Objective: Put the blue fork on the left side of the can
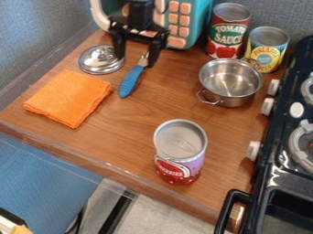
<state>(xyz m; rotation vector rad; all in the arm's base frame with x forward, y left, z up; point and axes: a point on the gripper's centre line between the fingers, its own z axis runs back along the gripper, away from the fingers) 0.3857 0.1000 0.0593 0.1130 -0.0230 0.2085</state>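
Gripper, black and two-fingered, points down at the back of the wooden counter with its fingers spread apart. From where I stand, they look set that way to straddle the metal head of the blue-handled fork before closing. The fork lies flat, its head up between the fingertips and its handle slanting toward me; I can't tell whether either finger touches it.

Just beside the gripper is a round silver lid with its knob up, handy for lifting. Nearer me, a folded orange cloth lies flat. Behind stands a teal toy microwave with peach buttons, so the fingers would do well to rise clear of it.

A small steel pot sits farther right in front of a red-and-green can and a yellow-and-blue can. Toward me, well apart from the fork, a purple-and-red can stands upright and alone, probably the one meant; the wood to its left would suit the fork. A black stove borders the right.
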